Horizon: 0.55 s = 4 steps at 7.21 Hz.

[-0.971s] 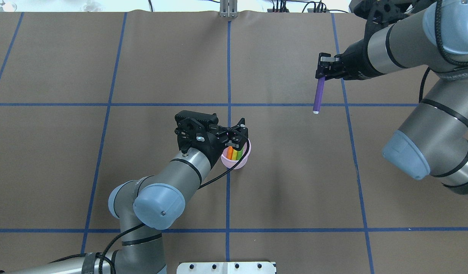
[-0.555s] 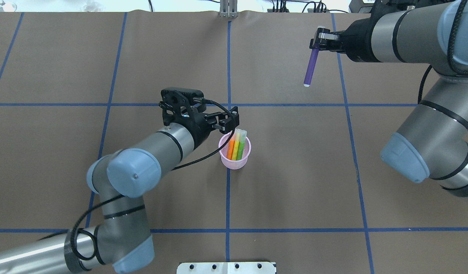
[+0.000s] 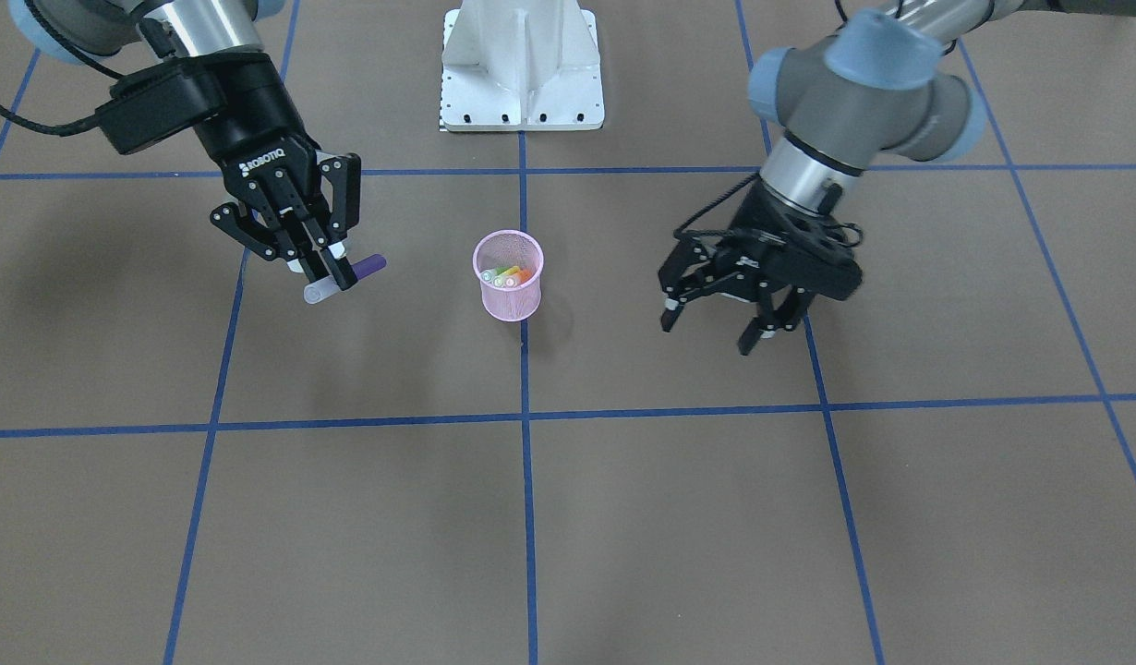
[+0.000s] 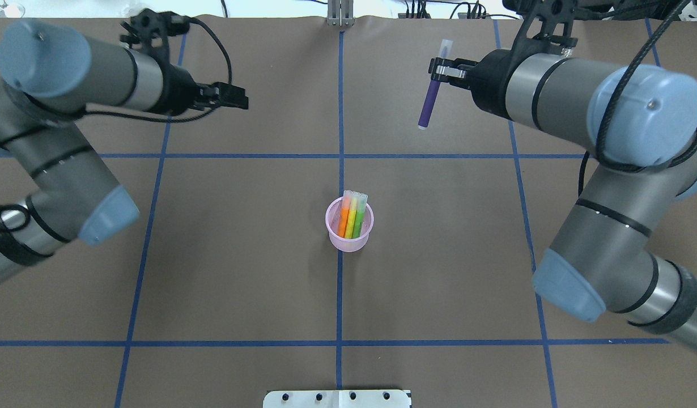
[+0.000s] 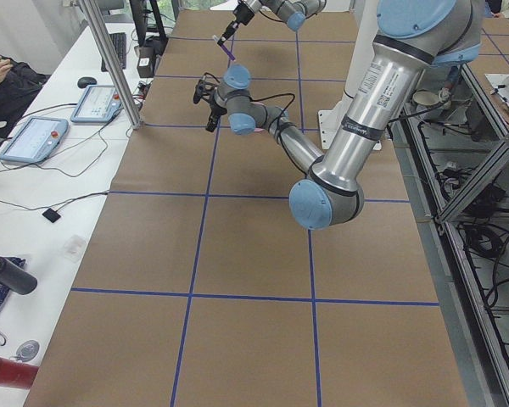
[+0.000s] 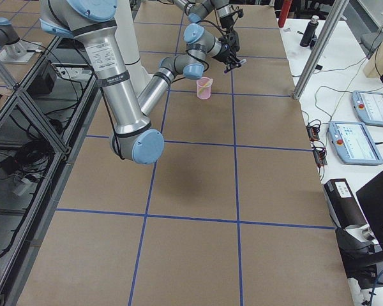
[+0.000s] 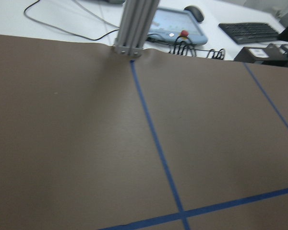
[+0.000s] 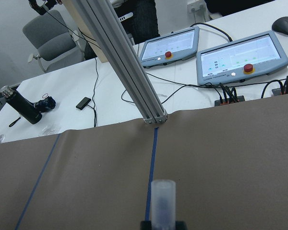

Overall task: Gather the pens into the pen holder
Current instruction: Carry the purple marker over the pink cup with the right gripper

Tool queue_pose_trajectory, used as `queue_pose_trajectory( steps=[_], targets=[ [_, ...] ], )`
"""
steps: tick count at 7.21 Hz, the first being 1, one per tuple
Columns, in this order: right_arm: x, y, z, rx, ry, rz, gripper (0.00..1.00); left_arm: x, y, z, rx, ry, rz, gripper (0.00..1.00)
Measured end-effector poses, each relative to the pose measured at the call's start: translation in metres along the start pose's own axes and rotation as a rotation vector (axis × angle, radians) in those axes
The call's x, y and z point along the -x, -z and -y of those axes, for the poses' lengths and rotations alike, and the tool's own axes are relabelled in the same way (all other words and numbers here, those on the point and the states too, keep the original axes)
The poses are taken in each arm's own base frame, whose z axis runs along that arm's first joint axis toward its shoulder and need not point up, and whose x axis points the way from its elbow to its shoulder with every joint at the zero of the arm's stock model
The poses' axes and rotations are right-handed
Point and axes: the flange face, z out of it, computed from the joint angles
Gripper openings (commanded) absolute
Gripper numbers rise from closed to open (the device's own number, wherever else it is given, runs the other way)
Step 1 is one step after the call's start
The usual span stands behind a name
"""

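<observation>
The pink mesh pen holder stands upright at mid-table. Inside it lean three pens: orange, yellow and green. High above the far right part of the table, my right gripper is shut on the purple pen. That pen's pale cap pokes out past the fingers. My left gripper hangs open with nothing in it over the far left, well away from the holder.
A white base plate sits at the robot's edge. An aluminium post rises at the far edge, with control pendants and cables on the white desk behind it. Blue tape lines cross the brown table.
My left gripper has pulled back from the pen holder's rim to the far left, leaving three pens inside. My right gripper has carried the purple pen left along the far side.
</observation>
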Motion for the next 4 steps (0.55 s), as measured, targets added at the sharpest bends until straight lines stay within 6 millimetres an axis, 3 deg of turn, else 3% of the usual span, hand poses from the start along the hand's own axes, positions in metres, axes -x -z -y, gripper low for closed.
queue_pose_trajectory(
  steps=[1,3,4],
  targets=[
    [0.018,-0.004,-0.029,-0.030,0.013,0.000,0.00,0.027,0.017,0.021,0.066,-0.006,0.031,0.99],
    [0.059,-0.006,-0.091,-0.114,0.038,-0.003,0.00,0.061,0.023,0.032,0.113,-0.028,0.080,0.99],
    [0.070,-0.007,-0.117,-0.147,0.066,-0.017,0.00,0.074,0.023,0.036,0.119,-0.030,0.098,0.99]
  ],
)
